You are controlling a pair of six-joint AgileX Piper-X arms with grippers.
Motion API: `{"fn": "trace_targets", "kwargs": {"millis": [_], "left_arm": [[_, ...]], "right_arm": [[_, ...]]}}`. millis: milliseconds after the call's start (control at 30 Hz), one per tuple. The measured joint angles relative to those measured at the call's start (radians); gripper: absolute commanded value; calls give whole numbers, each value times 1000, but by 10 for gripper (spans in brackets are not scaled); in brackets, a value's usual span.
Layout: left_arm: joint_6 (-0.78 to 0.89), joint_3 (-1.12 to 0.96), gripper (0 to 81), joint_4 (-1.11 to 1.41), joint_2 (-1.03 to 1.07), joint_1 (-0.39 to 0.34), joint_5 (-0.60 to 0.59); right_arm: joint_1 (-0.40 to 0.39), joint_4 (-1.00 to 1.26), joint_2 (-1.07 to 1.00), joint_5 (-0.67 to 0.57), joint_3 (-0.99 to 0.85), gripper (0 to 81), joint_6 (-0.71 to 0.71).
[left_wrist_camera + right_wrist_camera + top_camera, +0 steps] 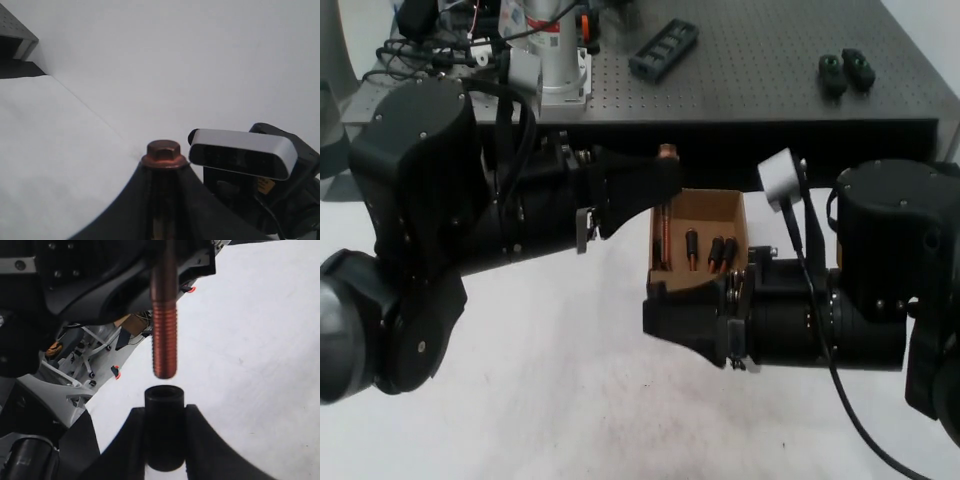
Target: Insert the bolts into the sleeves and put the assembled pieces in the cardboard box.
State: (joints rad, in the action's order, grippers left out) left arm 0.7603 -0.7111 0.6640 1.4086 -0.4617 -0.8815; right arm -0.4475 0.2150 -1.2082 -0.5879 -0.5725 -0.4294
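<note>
the bolt (164,335) is gripped by the left hand (163,170), whose dark fingers are closed against its shank just under the head. its long axis stands about upright in the high view, head (666,152) at the top above the fingers and the threaded end pointing down. it is copper-coloured metal with a dull shine: a six-sided head on a round flange (163,151), a smooth stretch of shank, then fine close threads down to a blunt flat tip.

the sleeve (164,440) sits pinched between the two fingers of the right hand (164,415), narrow around it. it is a short black tube with a smooth matt wall, and its open mouth faces up toward the bolt. its long axis lies in line with the bolt's. the bolt's tip hangs just above the mouth, not touching and not yet inside.

both are held in the air over the white table (570,400), whose cover looks matt and slightly grainy. just behind the hands stands the cardboard box (715,203), brown and open at the top. three short dark pieces with coppery ends (716,253) lie side by side in it, their long axes running roughly front to back.
</note>
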Motion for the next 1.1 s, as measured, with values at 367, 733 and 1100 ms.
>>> {"fn": "trace_targets", "kwargs": {"millis": [367, 733, 1100], "left_arm": [[0, 0, 6, 3, 0, 0, 20], [-8, 0, 6, 7, 0, 0, 54], [-16, 0, 188, 3, 0, 2, -18]], "right_arm": [[0, 58, 0, 37, 0, 15, 0], [2, 88, 0, 87, 0, 15, 4], [17, 155, 0, 147, 0, 15, 39]]}}
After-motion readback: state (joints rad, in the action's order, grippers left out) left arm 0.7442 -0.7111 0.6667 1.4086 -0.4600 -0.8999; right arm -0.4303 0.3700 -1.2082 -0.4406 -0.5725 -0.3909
